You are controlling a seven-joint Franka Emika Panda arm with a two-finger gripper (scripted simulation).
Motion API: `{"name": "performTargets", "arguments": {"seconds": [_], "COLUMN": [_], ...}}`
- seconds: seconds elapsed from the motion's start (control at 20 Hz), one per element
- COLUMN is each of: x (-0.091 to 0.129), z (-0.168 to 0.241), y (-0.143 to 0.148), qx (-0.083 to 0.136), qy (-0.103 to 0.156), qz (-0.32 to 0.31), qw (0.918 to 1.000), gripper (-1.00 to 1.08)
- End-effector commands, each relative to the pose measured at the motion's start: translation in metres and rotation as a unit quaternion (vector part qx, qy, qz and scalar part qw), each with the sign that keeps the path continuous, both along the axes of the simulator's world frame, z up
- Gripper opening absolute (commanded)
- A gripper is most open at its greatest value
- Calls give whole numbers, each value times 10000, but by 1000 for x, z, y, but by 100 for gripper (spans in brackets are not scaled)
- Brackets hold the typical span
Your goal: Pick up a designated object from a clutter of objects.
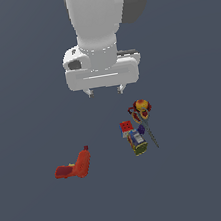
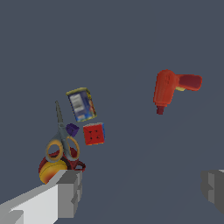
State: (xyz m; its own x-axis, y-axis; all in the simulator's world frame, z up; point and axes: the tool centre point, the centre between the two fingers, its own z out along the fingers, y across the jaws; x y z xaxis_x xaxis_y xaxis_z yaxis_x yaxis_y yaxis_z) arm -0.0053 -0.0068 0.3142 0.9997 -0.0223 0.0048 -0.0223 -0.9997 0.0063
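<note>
While the fingers [image 1: 105, 90] hang wide apart and empty, we note the slim tool [image 1: 148, 129] (grey shaft running away from the mug [image 1: 141, 109]) lying low toward the exterior view's right.

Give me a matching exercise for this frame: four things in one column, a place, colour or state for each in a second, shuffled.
Things:
1. cube
2. box
3. drill
4. gripper

Descriptions:
a. open, holding nothing
b. blue and yellow
c. red, lying apart at the exterior view's left
d. red and white, right beside the box

Pairs: 1-d, 2-b, 3-c, 4-a
</note>
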Motion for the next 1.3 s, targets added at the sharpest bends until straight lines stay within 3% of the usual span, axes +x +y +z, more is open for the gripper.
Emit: {"name": "performTargets", "arguments": {"seconds": [0.0,0.5,1.25], "x": [0,-2,9], "z": [0,1,-35], "y": [0,-25,0], "qx": [0,120,68], "qy": [0,31,32], "qz": [0,-210,-573], "qw": [10000,9997,9983], "gripper": [100,100,100]}}
